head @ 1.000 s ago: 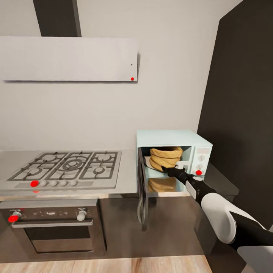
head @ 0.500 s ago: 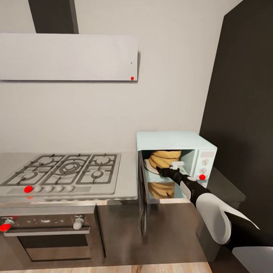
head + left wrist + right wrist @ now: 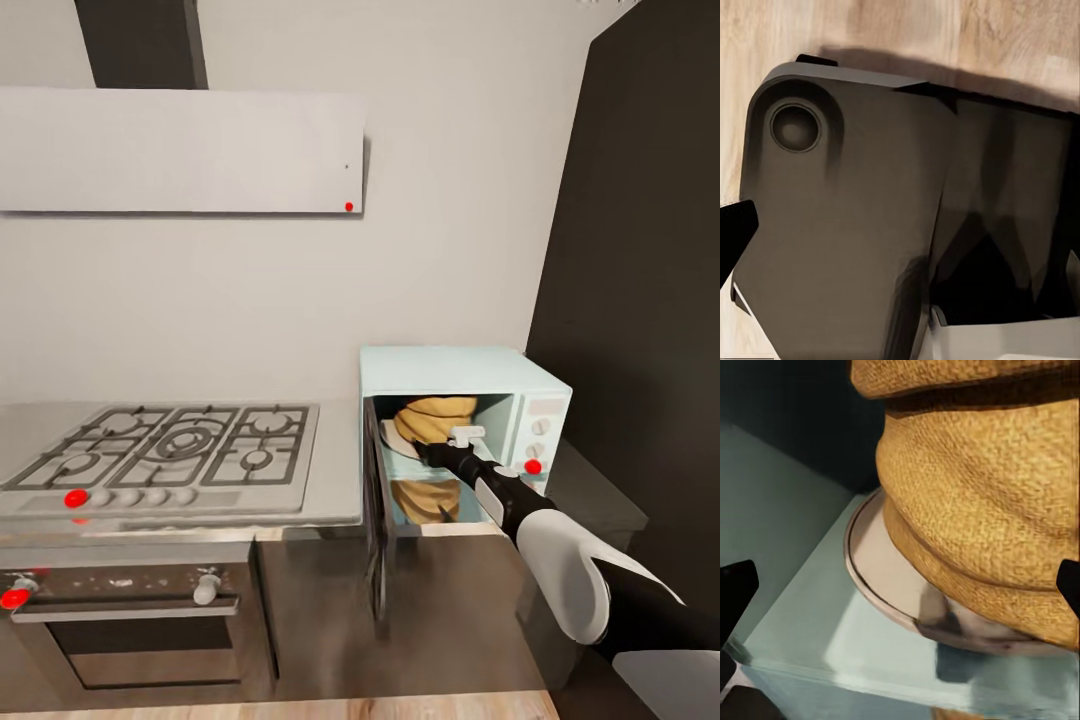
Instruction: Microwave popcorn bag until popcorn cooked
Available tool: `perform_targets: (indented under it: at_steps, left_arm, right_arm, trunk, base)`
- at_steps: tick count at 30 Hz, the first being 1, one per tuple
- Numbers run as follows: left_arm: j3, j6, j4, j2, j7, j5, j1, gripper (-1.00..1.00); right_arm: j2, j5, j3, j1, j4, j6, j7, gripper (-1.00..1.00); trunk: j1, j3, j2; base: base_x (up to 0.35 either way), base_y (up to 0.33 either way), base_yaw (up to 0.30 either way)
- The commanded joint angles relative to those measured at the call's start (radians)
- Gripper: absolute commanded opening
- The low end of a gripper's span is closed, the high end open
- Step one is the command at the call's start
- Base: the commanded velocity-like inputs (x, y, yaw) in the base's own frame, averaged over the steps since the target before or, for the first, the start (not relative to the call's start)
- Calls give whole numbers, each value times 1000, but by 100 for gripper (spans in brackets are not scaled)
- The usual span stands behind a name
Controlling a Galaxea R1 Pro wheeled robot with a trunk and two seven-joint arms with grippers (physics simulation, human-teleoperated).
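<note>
The mint-blue microwave (image 3: 455,368) stands on the countertop (image 3: 335,470) with its dark glass door (image 3: 377,520) swung open toward me. Inside, the tan popcorn bag (image 3: 436,418) stands on a pale round turntable plate (image 3: 881,577). My right gripper (image 3: 428,452) reaches into the cavity and is open; its dark fingertips (image 3: 735,592) sit far apart, just short of the bag (image 3: 975,510) and off its sides. The popcorn is hidden. My left gripper hangs low with one fingertip (image 3: 735,234) at the view's edge, over my dark base (image 3: 847,225).
A gas hob (image 3: 170,445) with black grates lies left of the microwave, above a built-in oven (image 3: 130,610). A grey hood (image 3: 180,150) hangs on the wall. A tall dark cabinet (image 3: 640,250) closes the right side. Wood floor (image 3: 300,705) runs below.
The head camera has shifted, so the whole picture moved. My right gripper has gone slightly deeper into the microwave toward the bag; over the last half second it has hardly moved.
</note>
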Motion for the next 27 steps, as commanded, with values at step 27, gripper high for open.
perform_targets:
  at_steps: [27]
  left_arm:
    - [5,-2,-1,-1,0,6,1,100]
  right_arm:
    - [-123,136,10,-1,-240,410,185,100]
  trunk:
    - [0,-1,-1]
  base:
    - [-341,0,0]
